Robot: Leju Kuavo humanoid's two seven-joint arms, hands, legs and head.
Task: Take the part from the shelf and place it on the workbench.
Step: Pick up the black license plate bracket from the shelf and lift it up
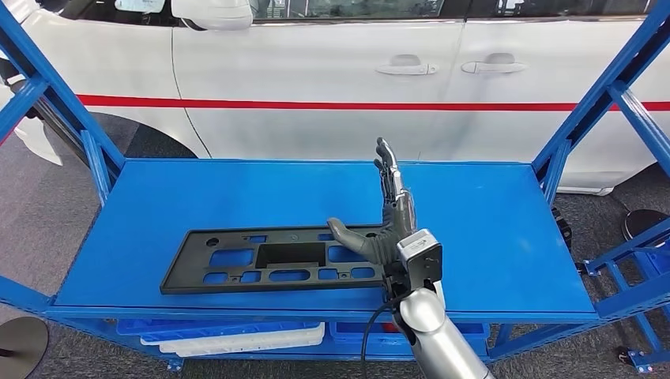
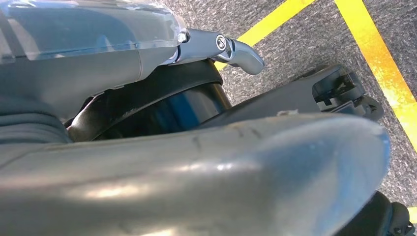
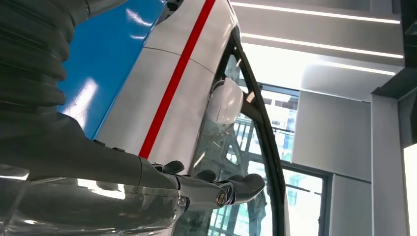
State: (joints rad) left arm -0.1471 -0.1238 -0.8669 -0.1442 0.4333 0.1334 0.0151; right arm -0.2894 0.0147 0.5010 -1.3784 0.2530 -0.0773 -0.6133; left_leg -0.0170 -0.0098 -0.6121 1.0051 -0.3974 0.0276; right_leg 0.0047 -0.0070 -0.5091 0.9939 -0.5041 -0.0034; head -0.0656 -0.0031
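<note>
Head view: one flat black part [image 1: 272,260] with many cutouts, lying long-side across the front of the blue shelf [image 1: 490,229], near its front edge. Three trays under the shelf: one white [image 1: 245,341] and two blue [image 1: 348,330]; contents hidden. Right hand [image 1: 387,217] over the part's right end, fingers straight and together, thumb out over the part, holding nothing. White car [image 1: 332,71] behind the shelf. Left hand [image 2: 196,177] fingers: cannot tell.
</note>
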